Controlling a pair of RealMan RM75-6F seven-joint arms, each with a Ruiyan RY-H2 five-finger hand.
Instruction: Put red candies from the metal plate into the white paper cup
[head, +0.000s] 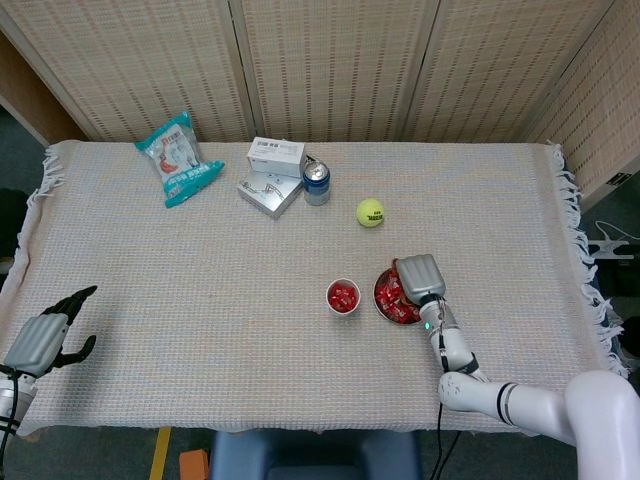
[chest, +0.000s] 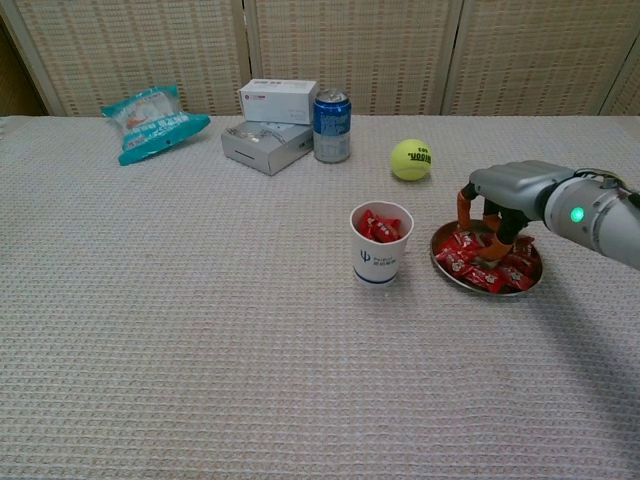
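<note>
On the cloth-covered table (chest: 200, 330), red candies (chest: 378, 227) fill the white paper cup (chest: 380, 245) and the metal plate (chest: 487, 264); right hand (chest: 505, 195) grasp unclear.

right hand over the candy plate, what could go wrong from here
The right hand has its fingertips down among the red candies on the metal plate, so pressing near the rim could tip or slide the plate. A loose pinch might drop a candy on the cloth on the way across. The paper cup stands close by, light and already holding candies, so the hand could knock it over.
</note>
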